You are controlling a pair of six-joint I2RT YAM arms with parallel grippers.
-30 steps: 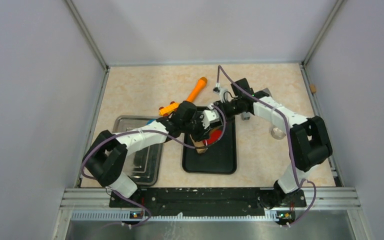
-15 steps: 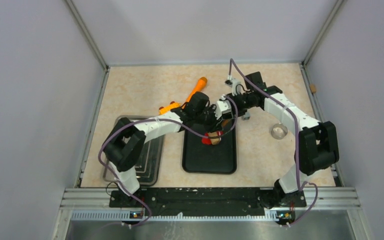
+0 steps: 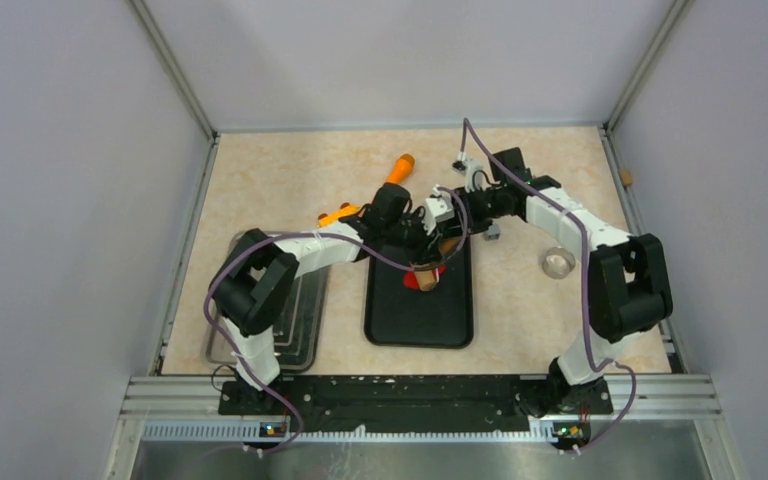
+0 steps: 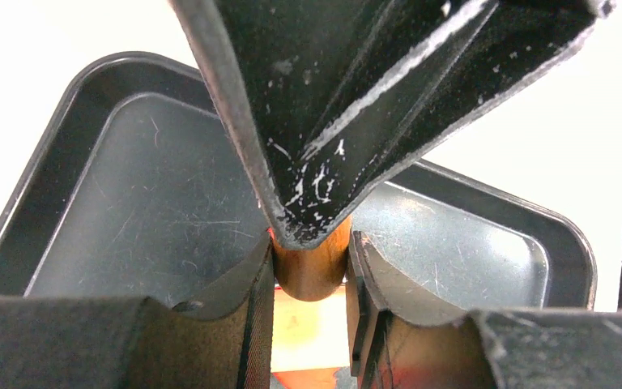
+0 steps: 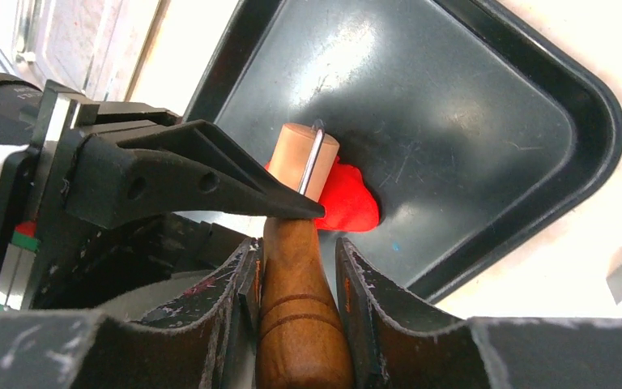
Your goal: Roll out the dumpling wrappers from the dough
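The left tool (image 4: 312,275) is pinched shut on the rolling pin (image 5: 301,174), its fingers (image 4: 251,300) clamped either side of the wood. In the overhead view it reaches in from the left over the black tray (image 3: 420,325). A second ago it sat nearer the arm bases, with the pin at the near-left edge of the dough (image 5: 350,201). Its arm has since swung forward and carried the pin onto the red lump.

The dough lies in the far half of the black tray, directly under the pin. Its red mass bulges out on one side of the pale barrel and touches it. In the right wrist view it looks like a thick, rounded blob, not a thin sheet.

The right tool (image 5: 298,267) is also closed on the pin, gripping the dark turned handle from the far right side. It has also shifted over the last second, so it seems to move together with the left end.

I judge this to be one rolling pass, just landed on the dough. The flattening has hardly begun, and several firm strokes are probably still needed before a wrapper forms.
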